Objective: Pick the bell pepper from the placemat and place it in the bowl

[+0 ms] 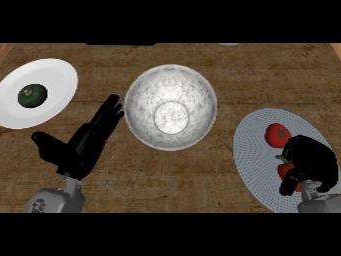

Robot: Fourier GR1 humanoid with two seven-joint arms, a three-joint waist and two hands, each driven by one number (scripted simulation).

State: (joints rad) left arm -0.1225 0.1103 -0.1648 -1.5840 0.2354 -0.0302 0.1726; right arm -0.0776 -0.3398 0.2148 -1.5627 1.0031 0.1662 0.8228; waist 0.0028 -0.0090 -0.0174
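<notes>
The right hand (311, 162) is curled down over the red bell pepper (286, 171) on the round grey placemat (256, 145), fingers wrapping it for the lift, with a tomato (278, 133) lying just beyond. Across the wooden counter (202, 185) the marbled bowl (171, 106) stands waiting, well apart. The left hand (84, 140) rests open, fingers straight, between that bowl and a white plate (55, 80) carrying a dark green vegetable (33, 94).

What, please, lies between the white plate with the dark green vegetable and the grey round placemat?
In the head view, the speckled white bowl and the open left hand lie between the white plate and the grey placemat.
</notes>
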